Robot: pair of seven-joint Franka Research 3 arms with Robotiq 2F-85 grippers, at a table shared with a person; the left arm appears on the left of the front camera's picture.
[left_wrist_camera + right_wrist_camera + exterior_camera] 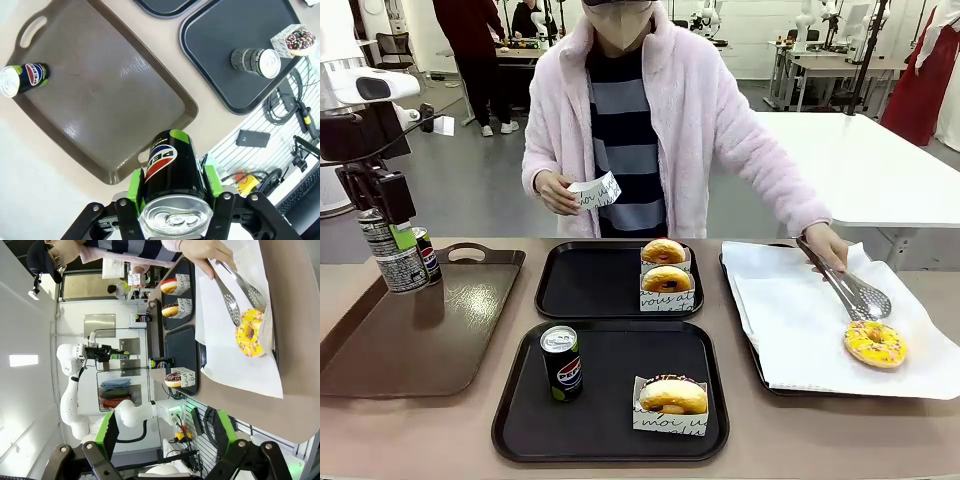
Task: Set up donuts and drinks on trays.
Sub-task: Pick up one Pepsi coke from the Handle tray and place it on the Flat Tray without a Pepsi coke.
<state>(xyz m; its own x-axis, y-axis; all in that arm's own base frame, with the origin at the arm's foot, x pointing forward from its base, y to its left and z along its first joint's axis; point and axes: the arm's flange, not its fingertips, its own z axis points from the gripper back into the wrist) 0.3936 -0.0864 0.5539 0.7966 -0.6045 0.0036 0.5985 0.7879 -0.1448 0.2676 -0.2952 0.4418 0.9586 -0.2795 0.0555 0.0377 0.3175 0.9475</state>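
Left wrist view: the left hand point(172, 184) clasps a Pepsi can point(169, 159) squarely between its jaws.

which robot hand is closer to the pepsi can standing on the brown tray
Left. The left hand holds another can beside the pepsi can, over the brown tray; the right hand is open past the table's other end, beyond the yellow donut.

1. You are seeing four golden ring donuts point(670, 396).
2. You are counting three slim silver-topped drink cans point(561, 363).
3. You are seeing three black square plastic trays point(610, 385).
4. You are seeing one glossy brown handled tray point(420, 340).
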